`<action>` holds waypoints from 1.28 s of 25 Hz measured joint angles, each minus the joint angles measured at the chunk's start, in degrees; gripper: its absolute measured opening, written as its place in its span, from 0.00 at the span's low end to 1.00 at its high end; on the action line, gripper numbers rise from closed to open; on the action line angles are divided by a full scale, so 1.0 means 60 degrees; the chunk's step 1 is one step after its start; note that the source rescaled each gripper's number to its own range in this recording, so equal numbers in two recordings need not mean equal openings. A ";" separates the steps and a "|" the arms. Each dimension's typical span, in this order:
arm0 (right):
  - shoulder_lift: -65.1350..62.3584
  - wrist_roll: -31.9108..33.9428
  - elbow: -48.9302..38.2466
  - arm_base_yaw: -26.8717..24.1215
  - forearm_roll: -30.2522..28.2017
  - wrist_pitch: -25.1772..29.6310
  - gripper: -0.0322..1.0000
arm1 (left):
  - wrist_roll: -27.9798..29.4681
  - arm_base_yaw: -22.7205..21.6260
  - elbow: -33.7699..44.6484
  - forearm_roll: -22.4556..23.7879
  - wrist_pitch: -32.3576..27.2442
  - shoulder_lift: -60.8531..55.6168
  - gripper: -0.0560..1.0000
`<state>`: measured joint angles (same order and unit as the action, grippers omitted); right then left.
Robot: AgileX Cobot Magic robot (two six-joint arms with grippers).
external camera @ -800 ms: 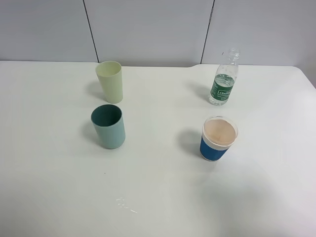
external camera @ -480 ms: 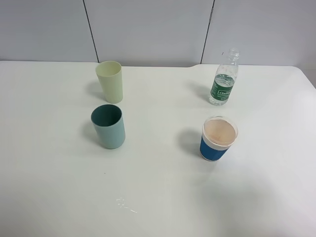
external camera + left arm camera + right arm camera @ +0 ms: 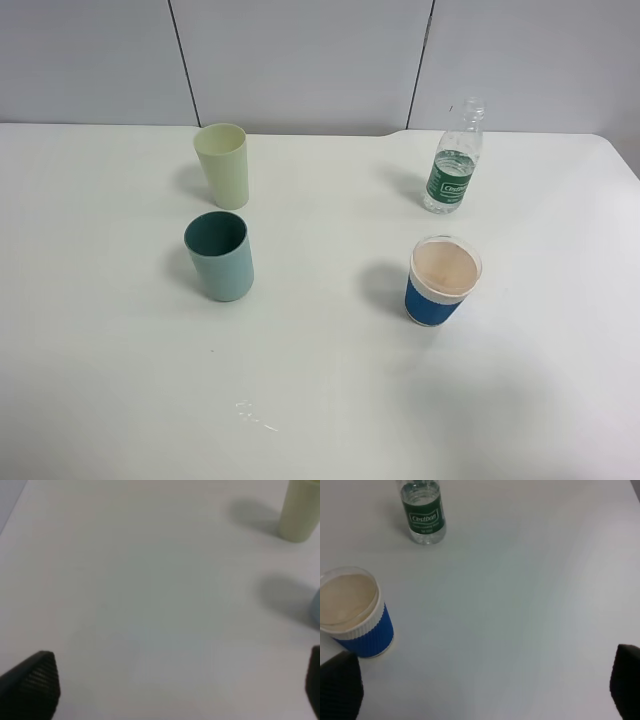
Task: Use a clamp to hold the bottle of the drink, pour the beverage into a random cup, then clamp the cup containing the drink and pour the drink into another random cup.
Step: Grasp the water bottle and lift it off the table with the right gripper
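The white table (image 3: 320, 400) holds a yellow-green cup (image 3: 223, 165) at the back left, with a teal cup (image 3: 220, 256) near it in front. The blue cup (image 3: 440, 282) stands nearer the arms than the upright bottle (image 3: 455, 165), back right. The left gripper (image 3: 172, 690) and right gripper (image 3: 482, 690) gape wide and hold nothing. Nothing on the table has shifted since before.

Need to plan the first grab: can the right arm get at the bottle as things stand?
Probably yes. The right gripper is open, and the bottle stands upright with bare table between them. The blue cup sits off to one side, apart from the bottle.
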<state>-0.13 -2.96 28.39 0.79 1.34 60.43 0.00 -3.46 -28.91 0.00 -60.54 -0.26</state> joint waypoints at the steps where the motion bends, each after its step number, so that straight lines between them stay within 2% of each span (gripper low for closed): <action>1: 0.0000 -0.0091 0.0000 0.0000 0.0000 0.0000 1.00 | 0.0000 0.0000 0.0000 0.0000 0.0000 0.0000 1.00; 7: 0.0285 -0.0462 0.0350 0.0000 0.0000 -0.0061 1.00 | -0.0051 0.0000 0.0000 0.0000 0.0000 0.0000 1.00; 13: 0.2541 -0.1165 0.2025 0.0000 -0.0018 -0.0601 1.00 | 0.0000 0.0000 0.0000 0.0000 0.0000 0.0000 1.00; 21: 0.4970 -0.1793 0.2597 0.0000 -0.0018 -0.2565 1.00 | -0.0051 0.0000 0.0000 0.0000 0.0000 0.0000 1.00; 27: 0.6797 -0.1864 0.2597 0.0000 -0.0343 -0.3522 1.00 | 0.0000 0.0000 0.0000 0.0000 0.0000 0.0000 1.00; 32: 0.8136 -0.1871 0.2597 0.0000 -0.0595 -0.3964 1.00 | 0.0000 0.0000 0.0000 0.0000 0.0000 0.0000 1.00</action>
<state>48.69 -14.19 43.97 0.79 -2.23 36.64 0.00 -3.46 -28.91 0.00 -60.54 -0.26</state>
